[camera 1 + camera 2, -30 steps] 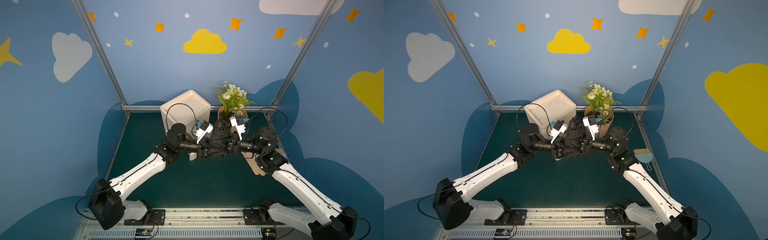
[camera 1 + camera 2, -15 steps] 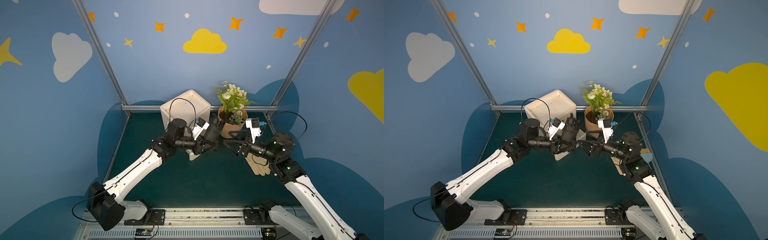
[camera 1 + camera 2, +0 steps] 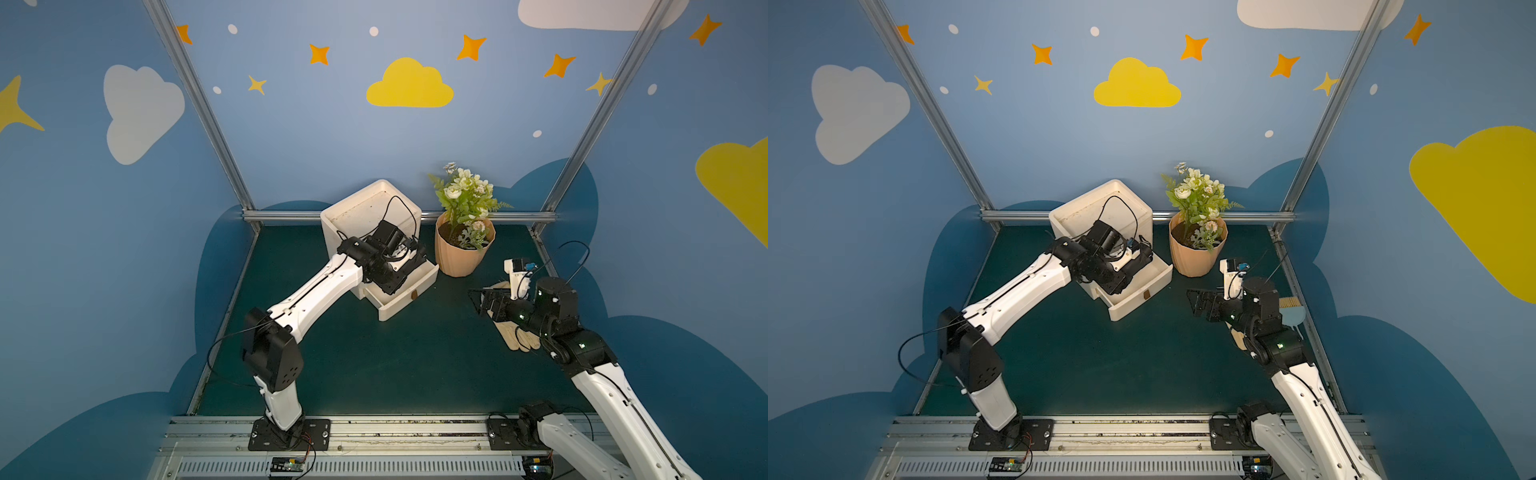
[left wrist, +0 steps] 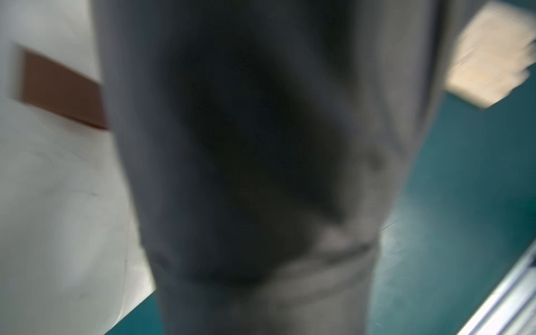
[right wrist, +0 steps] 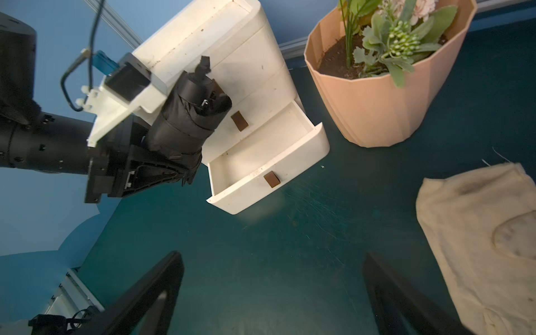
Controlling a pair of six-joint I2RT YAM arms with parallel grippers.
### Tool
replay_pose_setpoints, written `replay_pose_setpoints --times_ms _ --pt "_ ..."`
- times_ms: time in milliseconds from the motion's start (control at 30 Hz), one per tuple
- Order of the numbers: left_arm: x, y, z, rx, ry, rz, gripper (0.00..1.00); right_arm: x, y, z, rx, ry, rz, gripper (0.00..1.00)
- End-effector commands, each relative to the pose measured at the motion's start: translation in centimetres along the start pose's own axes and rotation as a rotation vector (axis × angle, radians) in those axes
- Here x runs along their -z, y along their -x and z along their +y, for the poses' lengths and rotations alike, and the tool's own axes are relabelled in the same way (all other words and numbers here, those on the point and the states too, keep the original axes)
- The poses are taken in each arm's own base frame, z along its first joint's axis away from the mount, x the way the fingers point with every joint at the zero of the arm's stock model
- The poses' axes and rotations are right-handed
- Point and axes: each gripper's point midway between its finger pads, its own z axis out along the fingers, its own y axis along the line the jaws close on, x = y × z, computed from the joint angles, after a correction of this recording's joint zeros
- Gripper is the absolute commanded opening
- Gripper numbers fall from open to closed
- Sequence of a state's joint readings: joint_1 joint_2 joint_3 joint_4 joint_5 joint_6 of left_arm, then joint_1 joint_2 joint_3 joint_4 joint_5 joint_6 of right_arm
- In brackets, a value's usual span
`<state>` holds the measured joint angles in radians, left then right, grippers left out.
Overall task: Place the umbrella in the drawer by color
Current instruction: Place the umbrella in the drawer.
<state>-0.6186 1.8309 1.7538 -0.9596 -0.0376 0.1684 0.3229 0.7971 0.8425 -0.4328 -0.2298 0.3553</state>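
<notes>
Teal mat (image 3: 395, 353), blue cloud walls (image 3: 332, 137); left end effector (image 5: 177, 145) grips umbrella (image 5: 188, 116), right end effector (image 5: 272, 255) gapes.

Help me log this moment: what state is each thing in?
black umbrella: folded, held in the air, not yet in a drawer
left gripper: jaws shut on the black umbrella
right gripper: jaws open, empty
bottom drawer: pulled open, empty
drawer above it: shut
flower pot: upright
glove: lying flat

Pot (image 3: 463, 253) R of drawers (image 3: 361, 208) (glove (image 3: 518, 338) nearer)
</notes>
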Motion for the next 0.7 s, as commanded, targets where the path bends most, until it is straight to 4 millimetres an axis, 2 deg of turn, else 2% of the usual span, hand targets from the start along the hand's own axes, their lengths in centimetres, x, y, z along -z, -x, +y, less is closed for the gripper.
replay_pose_setpoints --times_ms 0,300,667 --pt "0.3 0.1 1.3 -0.046 0.083 0.060 0.25 0.3 -0.6 -0.9 -0.007 -0.036 0.009 0.98" --pt "-4.4 1.0 2.2 -0.020 0.119 0.177 0.27 -0.2 -1.5 -1.9 -0.038 -0.054 0.039 0.98" --pt "-7.0 1.3 3.7 0.012 0.192 0.228 0.43 -0.3 -2.1 -2.5 -0.049 -0.058 0.047 0.98"
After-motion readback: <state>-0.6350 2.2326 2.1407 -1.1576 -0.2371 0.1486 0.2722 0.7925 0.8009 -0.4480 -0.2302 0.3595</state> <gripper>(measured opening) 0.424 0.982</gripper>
